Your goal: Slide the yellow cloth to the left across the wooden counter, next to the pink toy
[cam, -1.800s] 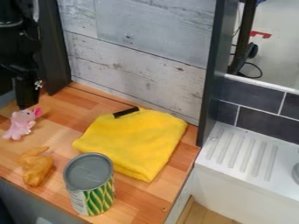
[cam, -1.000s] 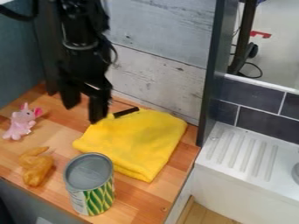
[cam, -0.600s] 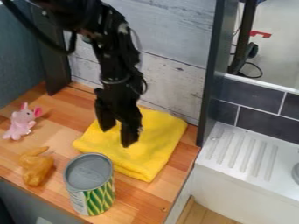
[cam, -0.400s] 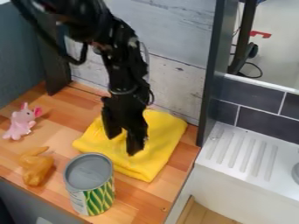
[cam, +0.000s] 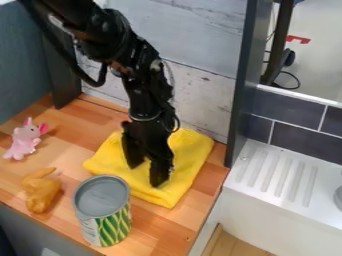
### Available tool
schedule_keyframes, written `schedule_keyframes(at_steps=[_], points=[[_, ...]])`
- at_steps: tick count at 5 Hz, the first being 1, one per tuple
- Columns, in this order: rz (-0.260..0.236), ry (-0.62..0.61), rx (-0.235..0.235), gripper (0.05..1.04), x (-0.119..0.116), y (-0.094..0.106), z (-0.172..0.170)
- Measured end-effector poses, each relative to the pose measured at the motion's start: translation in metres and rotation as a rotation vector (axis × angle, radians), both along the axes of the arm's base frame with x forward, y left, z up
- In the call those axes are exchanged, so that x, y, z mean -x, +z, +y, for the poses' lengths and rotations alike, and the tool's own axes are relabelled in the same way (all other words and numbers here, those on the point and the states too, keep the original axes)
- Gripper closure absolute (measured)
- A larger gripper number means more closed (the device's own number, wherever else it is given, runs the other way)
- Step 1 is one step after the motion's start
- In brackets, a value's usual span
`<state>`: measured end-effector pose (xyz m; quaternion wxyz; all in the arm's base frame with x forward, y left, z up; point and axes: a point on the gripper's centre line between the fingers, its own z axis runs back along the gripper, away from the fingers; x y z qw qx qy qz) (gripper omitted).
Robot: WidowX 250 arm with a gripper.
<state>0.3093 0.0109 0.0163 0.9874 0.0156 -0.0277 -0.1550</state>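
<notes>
The black gripper (cam: 146,176) hangs over the middle of the folded yellow cloth (cam: 190,155), its two fingers apart with nothing seen between them. Whether the tips touch the cloth, I cannot tell. Just in front and to the left of the cloth stands an upright can (cam: 103,210) with a grey top and a green and yellow patterned side. Left of the can lies a golden-brown toy chicken piece (cam: 41,191). A pink plush toy (cam: 25,140) is farther back at the left.
A grey plank wall (cam: 207,95) runs behind the wooden counter (cam: 160,225). A dark upright panel (cam: 242,85) rises at the counter's right end, beside a white ridged drainboard (cam: 284,182). Another dark post (cam: 61,70) stands at the back left.
The arm has come in from the upper left, moved right and toward the camera, and its gripper is now over the cloth. The can, toys and cloth have kept their places.
</notes>
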Motion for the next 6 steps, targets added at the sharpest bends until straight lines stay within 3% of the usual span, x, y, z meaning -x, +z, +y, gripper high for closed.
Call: schedule_keyframes(at_steps=[2, 3, 5, 6], points=[[0.023, 0.071, 0.006, 0.083, 0.002, -0.014, 0.03], [0.08, 0.105, -0.039, 0.083, -0.001, -0.012, 0.05], [0.149, 0.196, -0.129, 0.083, -0.004, -0.008, 0.114], [0.168, 0.215, -0.139, 0.082, -0.004, -0.009, 0.125]])
